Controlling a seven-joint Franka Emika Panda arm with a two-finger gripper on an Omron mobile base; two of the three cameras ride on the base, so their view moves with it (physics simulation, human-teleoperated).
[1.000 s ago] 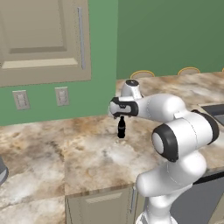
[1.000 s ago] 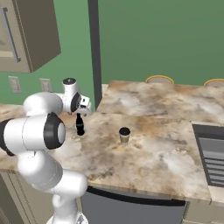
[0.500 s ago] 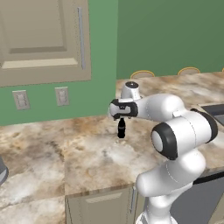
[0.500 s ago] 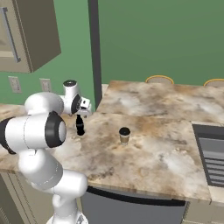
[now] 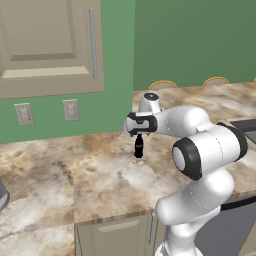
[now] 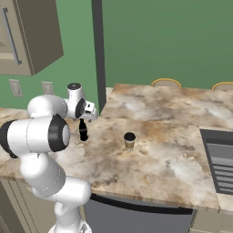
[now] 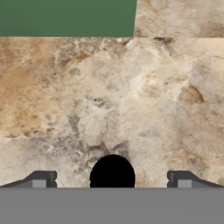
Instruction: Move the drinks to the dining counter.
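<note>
Black and slim, the cola-style bottle [image 5: 139, 147] stands upright on the tan-and-white marbled counter [image 5: 110, 180], directly under the gripper [image 5: 138, 134]. In the left base view its top disappears against the dark underside of the hand, so contact there cannot be made out. The right base view shows the same bottle [image 6: 83, 131] below the gripper [image 6: 83, 119], clear of the arm's own upper link. In the hand view the bottle [image 7: 112, 172] appears as a round black shape between the two fingertips [image 7: 40, 180], its lower part hidden by the grey band of the hand along the bottom. The tips stand wide apart, one on each side, with marbled stone showing between each tip and the bottle, so the jaws are spread and not closed on it.

Well to the side of the bottle, nearer the middle of the slab, the short tan paper cup [image 6: 129, 141] with its dark lid stands upright and alone. Beyond it the stone runs on to the dining counter [image 6: 173, 102], where two round tan stool seats [image 6: 165, 83] peek over the far edge, only their tops showing. A green wall [image 5: 45, 120] with two outlets [image 5: 71, 110] backs the near counter, under a beige cabinet [image 5: 50, 45]. A dark ribbed panel [image 6: 220, 159] is set into the stone at the right, cut off by the frame.
</note>
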